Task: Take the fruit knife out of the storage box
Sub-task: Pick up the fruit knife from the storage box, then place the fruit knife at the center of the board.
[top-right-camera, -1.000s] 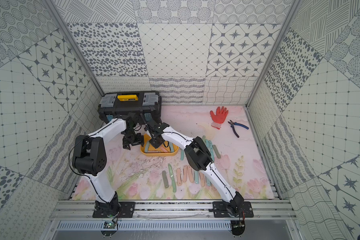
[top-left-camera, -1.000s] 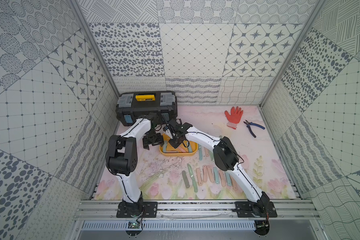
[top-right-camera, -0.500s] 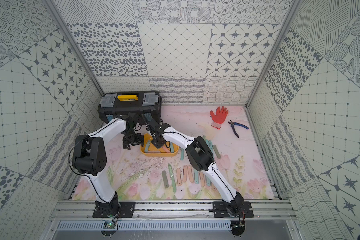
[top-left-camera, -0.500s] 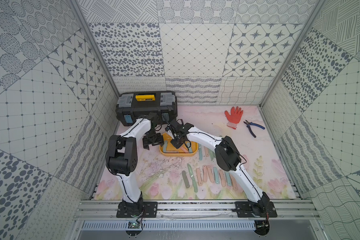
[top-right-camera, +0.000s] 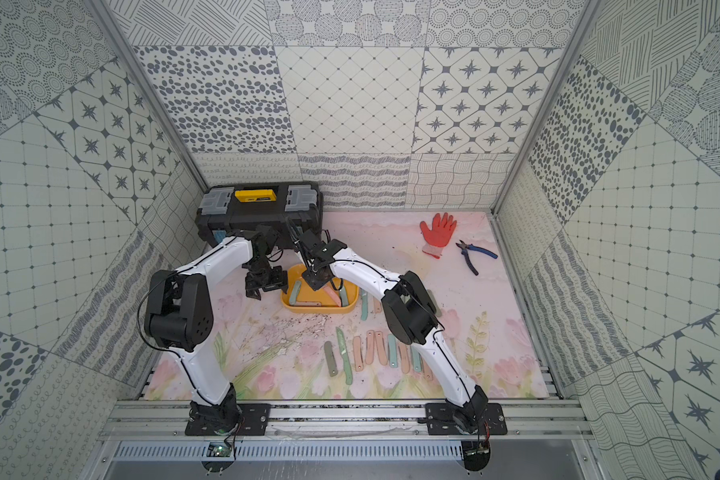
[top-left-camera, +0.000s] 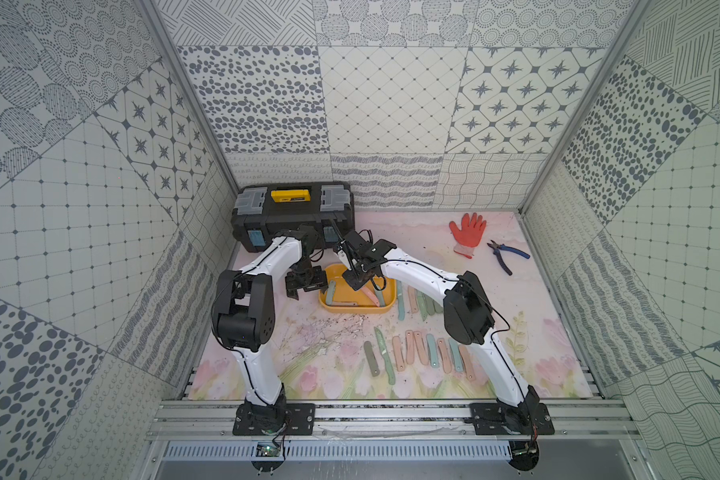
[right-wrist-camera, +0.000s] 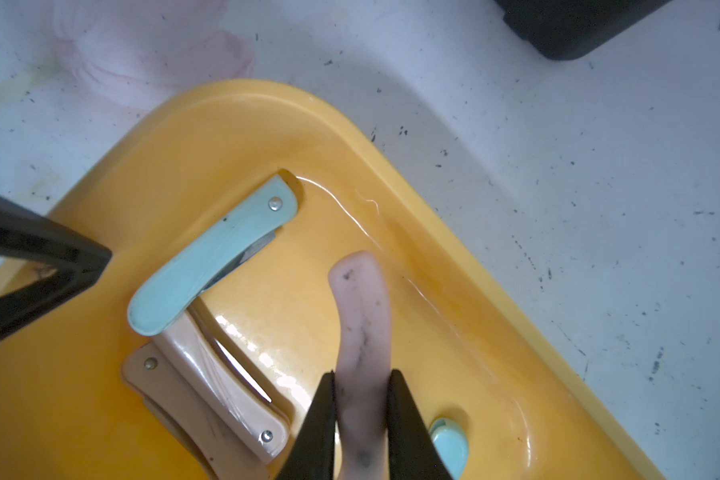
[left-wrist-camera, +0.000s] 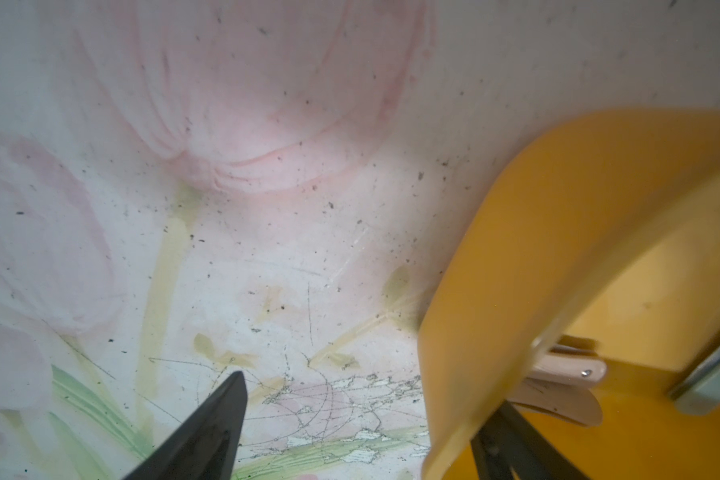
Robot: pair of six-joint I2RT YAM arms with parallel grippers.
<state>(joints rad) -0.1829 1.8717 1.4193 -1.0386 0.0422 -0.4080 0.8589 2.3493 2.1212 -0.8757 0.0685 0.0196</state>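
Observation:
The yellow storage box [top-left-camera: 356, 309] [top-right-camera: 319, 309] sits mid-mat. My right gripper [right-wrist-camera: 360, 374] reaches down into it [top-left-camera: 356, 282] and is shut on a pink folded fruit knife [right-wrist-camera: 360, 316], which hangs just above the box floor. A teal folded knife [right-wrist-camera: 213, 257], beige ones [right-wrist-camera: 217, 386] and another teal end [right-wrist-camera: 449, 446] lie inside the box. At the box's left end my left gripper [top-left-camera: 308, 289] [left-wrist-camera: 368, 392] is open, one finger outside the yellow wall [left-wrist-camera: 537, 249] and one inside.
A black toolbox [top-left-camera: 294, 216] stands right behind the arms at the back left. A red glove [top-left-camera: 468, 232] and blue-handled pliers [top-left-camera: 508, 255] lie at the back right. Several folded knives lie in rows on the mat in front [top-left-camera: 416, 353] and right of the box [top-left-camera: 416, 301].
My right arm has shifted slightly to the right, still gripping the pink knife. The left arm has stayed still.

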